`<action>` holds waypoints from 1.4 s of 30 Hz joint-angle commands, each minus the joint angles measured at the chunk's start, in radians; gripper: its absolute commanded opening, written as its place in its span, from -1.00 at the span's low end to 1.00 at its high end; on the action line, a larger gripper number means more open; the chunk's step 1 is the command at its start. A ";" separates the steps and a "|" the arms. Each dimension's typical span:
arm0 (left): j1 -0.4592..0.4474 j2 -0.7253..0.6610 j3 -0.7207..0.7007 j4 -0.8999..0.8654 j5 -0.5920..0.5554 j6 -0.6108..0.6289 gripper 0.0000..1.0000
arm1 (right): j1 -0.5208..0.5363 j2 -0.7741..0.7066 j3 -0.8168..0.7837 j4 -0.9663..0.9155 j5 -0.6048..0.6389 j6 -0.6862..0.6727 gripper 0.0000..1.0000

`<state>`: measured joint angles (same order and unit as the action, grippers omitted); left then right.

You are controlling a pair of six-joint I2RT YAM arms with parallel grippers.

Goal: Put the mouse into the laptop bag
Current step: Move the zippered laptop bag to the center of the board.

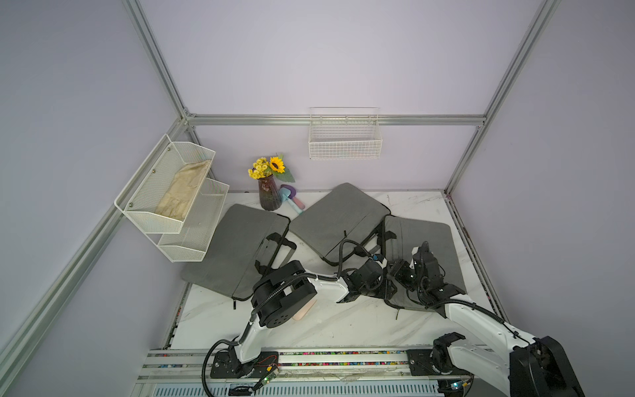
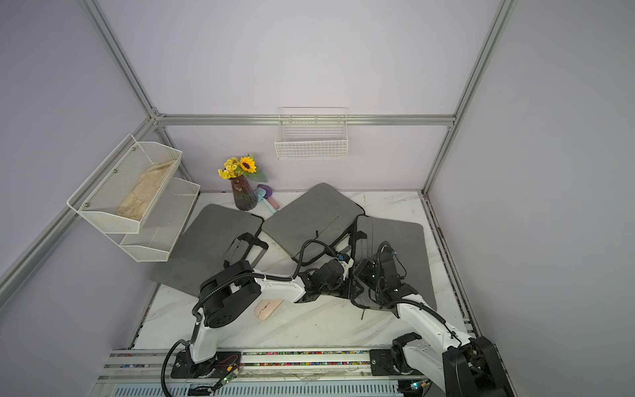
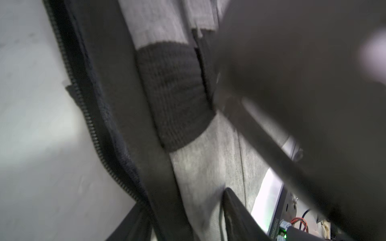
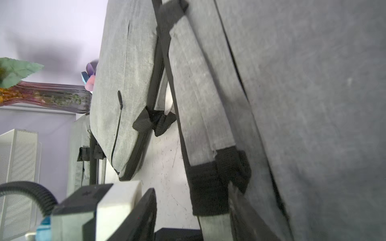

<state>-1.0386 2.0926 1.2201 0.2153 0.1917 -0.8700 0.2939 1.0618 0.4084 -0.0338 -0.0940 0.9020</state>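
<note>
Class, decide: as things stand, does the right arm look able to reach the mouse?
Probably not directly: the mouse lies on the table under the elbow of the left arm, and that arm stretches between it and the right gripper.

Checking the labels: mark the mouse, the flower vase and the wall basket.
mouse (image 2: 267, 310), in a top view, middle of its pink shell.
flower vase (image 2: 243, 196), in a top view, its ribbed glass body.
wall basket (image 2: 311, 149), in a top view, its front wire wall.
</note>
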 commanded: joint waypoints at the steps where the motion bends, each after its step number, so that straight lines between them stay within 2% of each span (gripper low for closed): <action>1: 0.059 0.068 0.085 -0.055 0.047 0.031 0.06 | -0.005 0.015 0.050 -0.052 -0.011 -0.028 0.16; 6: 0.081 0.080 0.139 -0.078 0.088 0.043 0.19 | -0.006 -0.108 0.076 -0.167 0.031 -0.042 0.29; 11: 0.070 0.003 0.096 -0.075 0.093 0.046 0.73 | -0.006 -0.233 0.088 -0.271 0.029 -0.054 0.41; 15: 0.063 -0.099 0.006 -0.054 0.067 0.046 1.00 | -0.007 -0.270 0.083 -0.320 0.006 -0.058 0.42; 23: 0.027 -0.368 -0.237 -0.026 -0.065 0.055 0.99 | -0.006 -0.379 0.061 -0.368 -0.042 -0.019 0.38; 28: -0.024 -0.465 -0.344 0.024 -0.102 0.052 1.00 | -0.006 -0.384 0.042 -0.394 -0.055 -0.016 0.35; 33: -0.132 -0.455 -0.360 0.063 -0.157 0.052 0.89 | -0.006 -0.406 0.033 -0.417 -0.087 0.025 0.21; 35: -0.159 -0.427 -0.359 0.086 -0.167 0.035 0.81 | -0.007 -0.440 0.044 -0.479 -0.064 0.062 0.11; 42: -0.217 -0.260 -0.262 0.097 -0.151 -0.042 0.59 | -0.008 -0.484 0.095 -0.596 0.067 0.101 0.09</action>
<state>-1.2427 1.7847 0.8967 0.2871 0.0608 -0.8757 0.2905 0.5823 0.4660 -0.5632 -0.0982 0.9653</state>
